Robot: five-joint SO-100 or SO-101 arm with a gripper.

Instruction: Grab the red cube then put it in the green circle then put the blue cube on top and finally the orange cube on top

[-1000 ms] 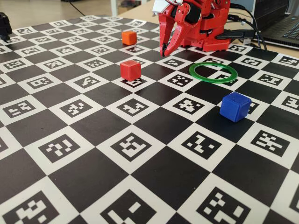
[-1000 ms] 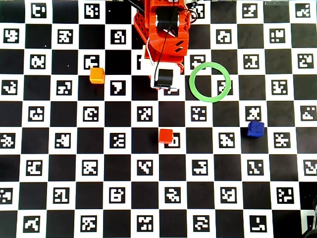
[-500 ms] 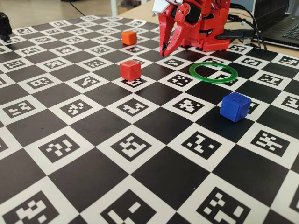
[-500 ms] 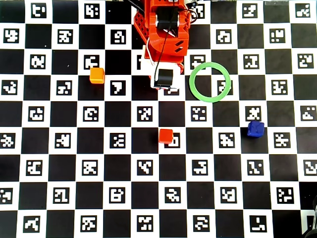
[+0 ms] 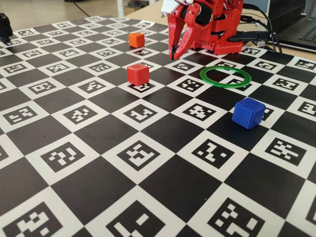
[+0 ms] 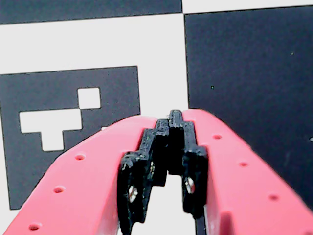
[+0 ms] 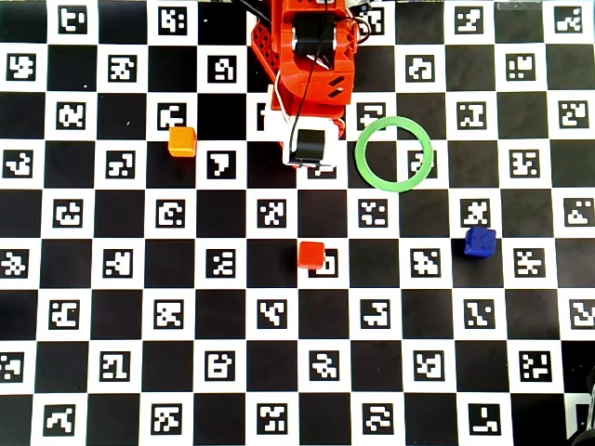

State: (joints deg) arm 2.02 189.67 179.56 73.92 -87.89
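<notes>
Red arm folded up

The gripper (image 5: 174, 52) points down, its two fingers (image 6: 161, 156) pressed together and empty.

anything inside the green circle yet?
No cube. Inside the green circle only the checkerboard mat shows, both views unobstructed. The red cube, blue cube and orange cube sit outside it.

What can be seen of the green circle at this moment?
The green circle is a thin, flat ring, glossy green and plastic-looking, lying flat on the checkered marker board. Its hollow centre is empty, showing board squares through it. No cube touches it: the red cube, blue cube and orange cube all sit apart. In the overhead view it lies just right of the arm, whose gripper does not touch it.
</notes>
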